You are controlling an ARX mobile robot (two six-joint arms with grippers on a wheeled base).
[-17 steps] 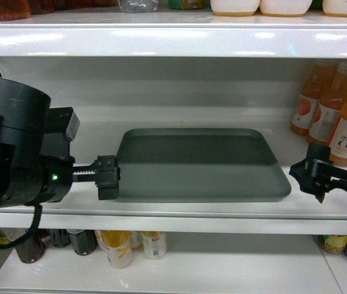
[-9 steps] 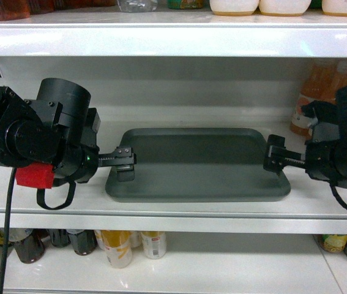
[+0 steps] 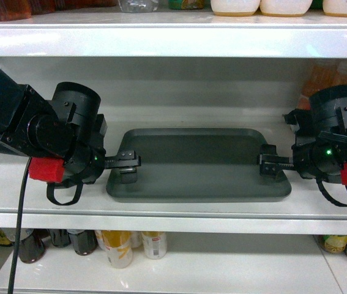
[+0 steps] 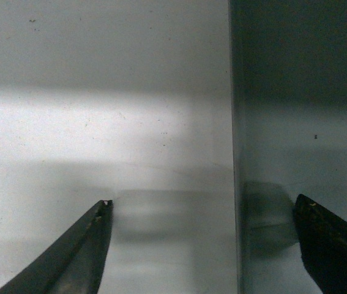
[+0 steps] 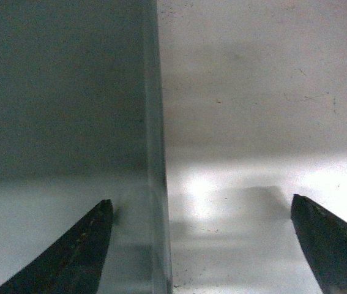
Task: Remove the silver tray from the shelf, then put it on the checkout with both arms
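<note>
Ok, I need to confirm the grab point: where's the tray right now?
In the head view the tray lies flat in the middle of the shelf, between the left gripper at its left rim and the right gripper at its right rim.

The silver tray (image 3: 197, 164) lies flat on the shelf (image 3: 161, 205); the left gripper (image 3: 126, 165) and right gripper (image 3: 270, 165) straddle its short edges (jaws parted).

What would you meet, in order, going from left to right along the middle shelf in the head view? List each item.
Left arm → left gripper, straddling the tray's left rim → silver tray → right gripper, straddling the right rim → right arm. All sit over the white shelf.
</note>
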